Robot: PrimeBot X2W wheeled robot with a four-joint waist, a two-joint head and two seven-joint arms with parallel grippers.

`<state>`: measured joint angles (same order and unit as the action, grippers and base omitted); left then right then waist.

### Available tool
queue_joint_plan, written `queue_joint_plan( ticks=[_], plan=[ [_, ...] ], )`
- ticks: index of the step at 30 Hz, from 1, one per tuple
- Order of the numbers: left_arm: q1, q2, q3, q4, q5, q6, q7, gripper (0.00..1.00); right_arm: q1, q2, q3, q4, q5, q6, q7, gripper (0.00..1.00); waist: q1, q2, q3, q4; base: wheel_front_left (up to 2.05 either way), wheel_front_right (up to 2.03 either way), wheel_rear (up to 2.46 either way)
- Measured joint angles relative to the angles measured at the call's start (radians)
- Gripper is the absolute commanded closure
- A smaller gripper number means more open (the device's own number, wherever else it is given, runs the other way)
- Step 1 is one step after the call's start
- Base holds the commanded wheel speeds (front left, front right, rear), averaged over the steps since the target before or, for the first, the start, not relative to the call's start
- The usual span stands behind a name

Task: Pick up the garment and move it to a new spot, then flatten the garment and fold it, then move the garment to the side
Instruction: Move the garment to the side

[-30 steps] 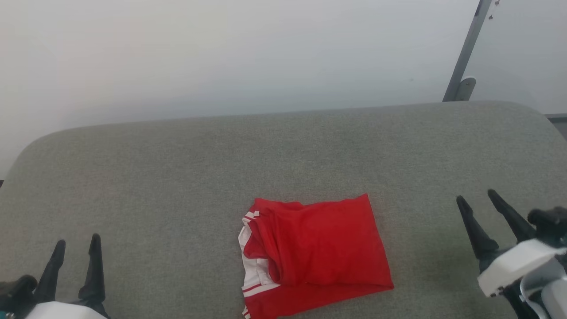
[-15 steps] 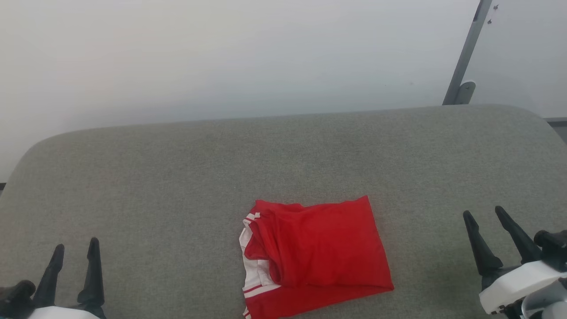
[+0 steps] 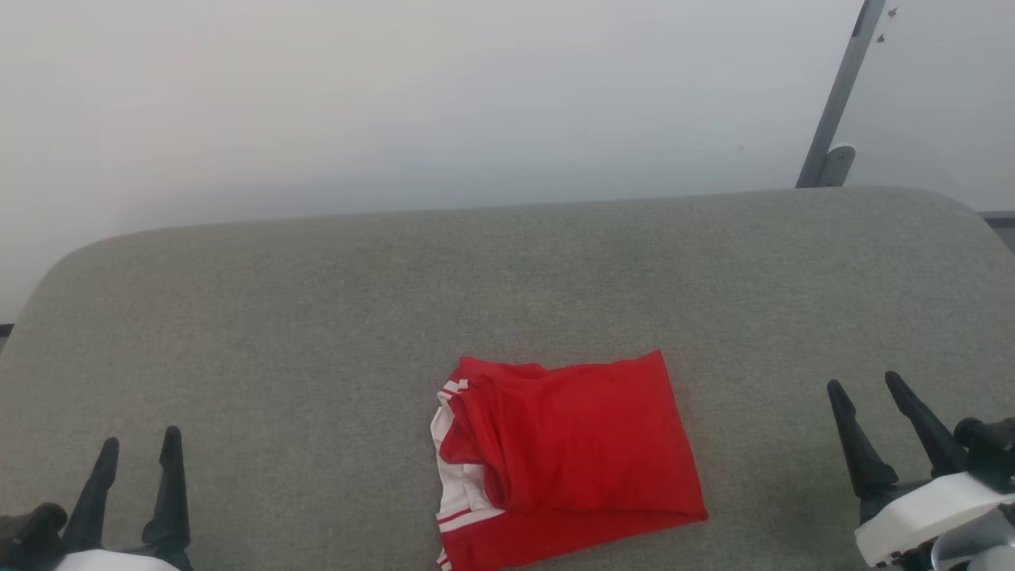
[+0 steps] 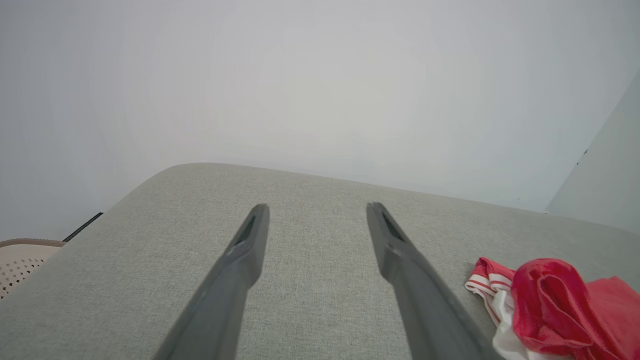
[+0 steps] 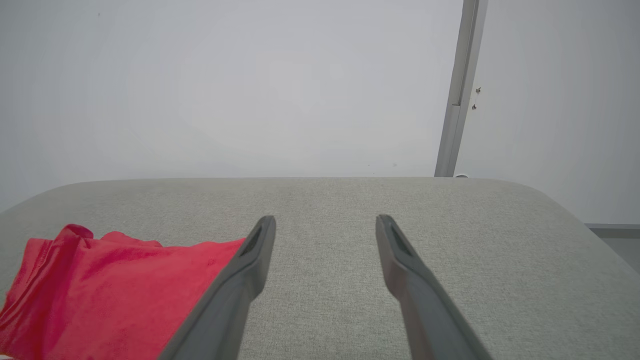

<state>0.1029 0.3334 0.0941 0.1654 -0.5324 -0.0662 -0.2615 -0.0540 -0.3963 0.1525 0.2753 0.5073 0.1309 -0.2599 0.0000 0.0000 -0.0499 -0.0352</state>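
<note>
A pale, plain wall runs behind everything. In front of it is a broad grey upholstered worktop with rounded corners. The garment lies folded into a rough rectangle on the near middle of the worktop, slightly to the robot's right of centre. It is mostly red, with a white sleeve and red-and-white striped trim showing at its left edge, and a rumpled red fold sits on top there. The 2 end effectors sit low at either side, both well apart from the garment. The left end effector has its 2 dark fingers spread and holds nothing. The right end effector is likewise spread and empty over bare fabric. A slim grey metal post leans up the wall at the far right corner.
</note>
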Motion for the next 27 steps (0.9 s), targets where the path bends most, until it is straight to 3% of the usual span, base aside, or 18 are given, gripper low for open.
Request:
queue_joint_plan(
  ticks=[9,27],
  plan=[
    [0.0,-0.004,-0.003,-0.002,0.005,-0.002,0.0,0.0,-0.004,0.007,0.023,0.019,0.002,0.0,0.046,0.0,0.0,0.0,0.007,0.028,0.0,0.0,0.0],
    [-0.056,-0.03,-0.08,0.005,0.012,-0.016,0.006,0.0,-0.154,-0.023,0.184,0.118,0.089,0.0,0.444,0.0,0.0,0.0,0.068,0.172,0.0,0.0,0.0]
  ],
)
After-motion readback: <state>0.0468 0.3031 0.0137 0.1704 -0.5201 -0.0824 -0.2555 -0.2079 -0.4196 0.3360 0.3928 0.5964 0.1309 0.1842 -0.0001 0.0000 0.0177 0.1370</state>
